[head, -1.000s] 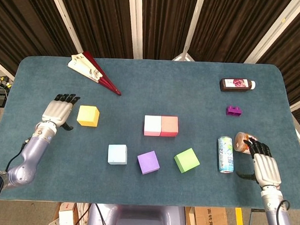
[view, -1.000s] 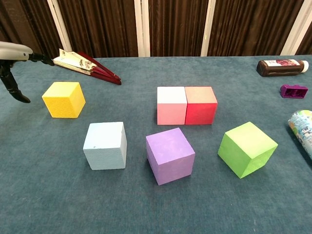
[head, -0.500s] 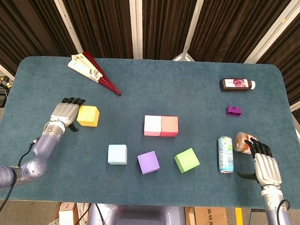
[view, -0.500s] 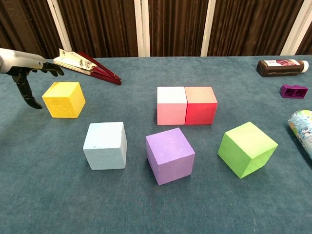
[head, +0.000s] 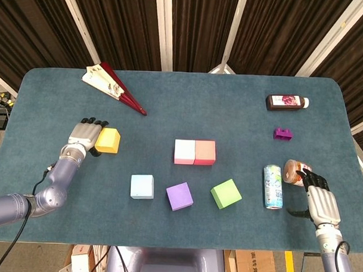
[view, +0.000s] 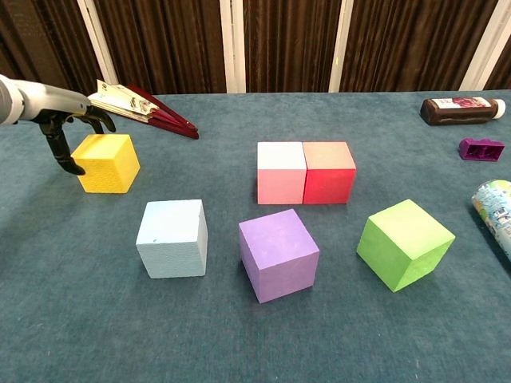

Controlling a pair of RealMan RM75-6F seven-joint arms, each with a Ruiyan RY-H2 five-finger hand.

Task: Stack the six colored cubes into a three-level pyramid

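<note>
The left hand (head: 86,134) sits against the yellow cube (head: 108,140) near the tabletop's (head: 230,108) left edge, fingers spread wide about its left side, not clasping it. The pink cube (head: 184,151) and red cube (head: 205,152) touch mid-tabletop; the blue cube (head: 142,186), purple cube (head: 179,196) and green cube (head: 226,193) lie toward the front edge. The right hand (head: 320,199) rests open near the front right corner

Dark curtains (head: 126,23) behind teal table (head: 230,114)

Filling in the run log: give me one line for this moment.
stage: reaching | left hand: open at yellow cube | right hand: idle by can | stacked: none | pink cube touching red cube
</note>
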